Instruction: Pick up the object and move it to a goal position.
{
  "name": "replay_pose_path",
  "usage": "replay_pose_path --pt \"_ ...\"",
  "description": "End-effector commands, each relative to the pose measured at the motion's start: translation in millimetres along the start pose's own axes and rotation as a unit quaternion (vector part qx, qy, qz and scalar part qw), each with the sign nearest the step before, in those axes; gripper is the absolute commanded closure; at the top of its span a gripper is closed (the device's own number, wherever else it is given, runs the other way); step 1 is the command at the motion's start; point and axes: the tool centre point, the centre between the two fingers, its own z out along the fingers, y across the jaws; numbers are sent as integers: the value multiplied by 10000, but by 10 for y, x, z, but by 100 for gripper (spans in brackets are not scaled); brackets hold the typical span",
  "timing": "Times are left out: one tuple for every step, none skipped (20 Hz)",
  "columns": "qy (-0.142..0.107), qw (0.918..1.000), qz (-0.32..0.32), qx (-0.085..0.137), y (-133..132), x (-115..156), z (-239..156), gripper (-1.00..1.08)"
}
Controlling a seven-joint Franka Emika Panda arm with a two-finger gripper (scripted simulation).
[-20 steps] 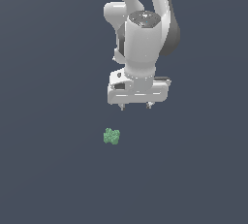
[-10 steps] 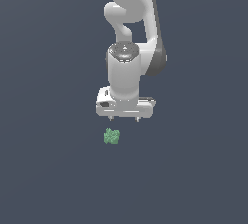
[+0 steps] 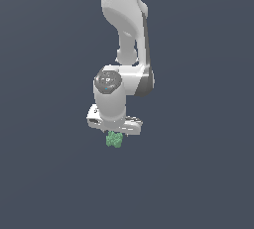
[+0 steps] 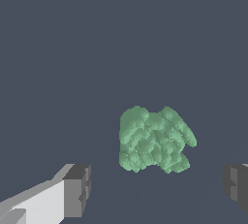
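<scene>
The object is a small pale-green knobbly block lying on the dark grey floor. In the exterior view the white gripper hangs right over it and leaves its top in view. In the wrist view the block lies close below, between the two dark fingertips and a little ahead of them. The gripper is open, its jaws wider than the block and not touching it.
The white arm rises from the gripper to the top of the exterior view. The dark grey floor shows all around the block.
The gripper has moved toward the exterior view's left and come down, from above and to the right of the block to just over it. The block has not moved.
</scene>
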Motion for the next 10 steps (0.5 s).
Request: replay_pose_path --pt "-29 10000 91 -6 62 24 88 -92" --pt "-38 9999 114 -9 79 29 112 -92" --pt "-45 9999 133 -10 93 33 131 -92" --pt "-50 9999 146 -12 102 35 145 -92" --pt "-53 9999 154 -13 108 37 153 -92" --pt "-53 9999 156 -13 110 37 156 -92" --pt "-54 9999 145 -13 105 31 146 -92" --pt "-54 9999 145 -13 105 31 150 -92" --pt "-54 9999 145 -13 105 31 162 -92" --pt "-54 9999 145 -13 105 30 182 -92"
